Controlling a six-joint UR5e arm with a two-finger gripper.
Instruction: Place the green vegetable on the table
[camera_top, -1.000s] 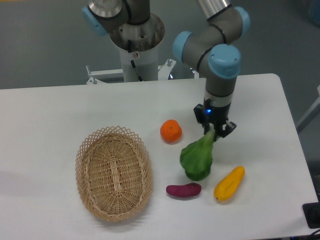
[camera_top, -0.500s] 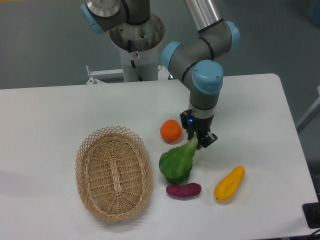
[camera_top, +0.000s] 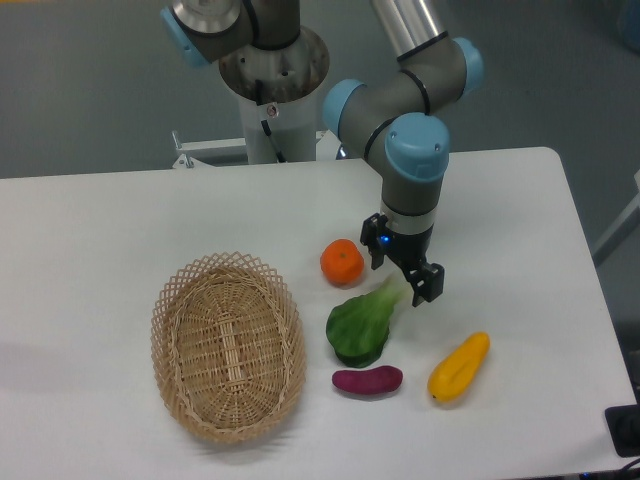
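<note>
The green vegetable (camera_top: 362, 325), a dark leaf with a pale stem, lies on the white table (camera_top: 120, 220) between the orange and the purple piece. Its stem points up and to the right, ending just under my gripper (camera_top: 402, 272). The gripper hangs above that stem end with its two fingers spread apart, open, and I see no grip on the stem. The leaf end rests close to the purple piece.
An orange (camera_top: 342, 262) sits just left of the gripper. A purple eggplant-like piece (camera_top: 367, 380) and a yellow pepper-like piece (camera_top: 458, 367) lie near the front. An oval wicker basket (camera_top: 228, 345) stands at the left.
The gripper carried the vegetable left from near the yellow piece, then its fingers spread open. The vegetable now lies flat on the table, and the gripper has stayed at about the same height.
</note>
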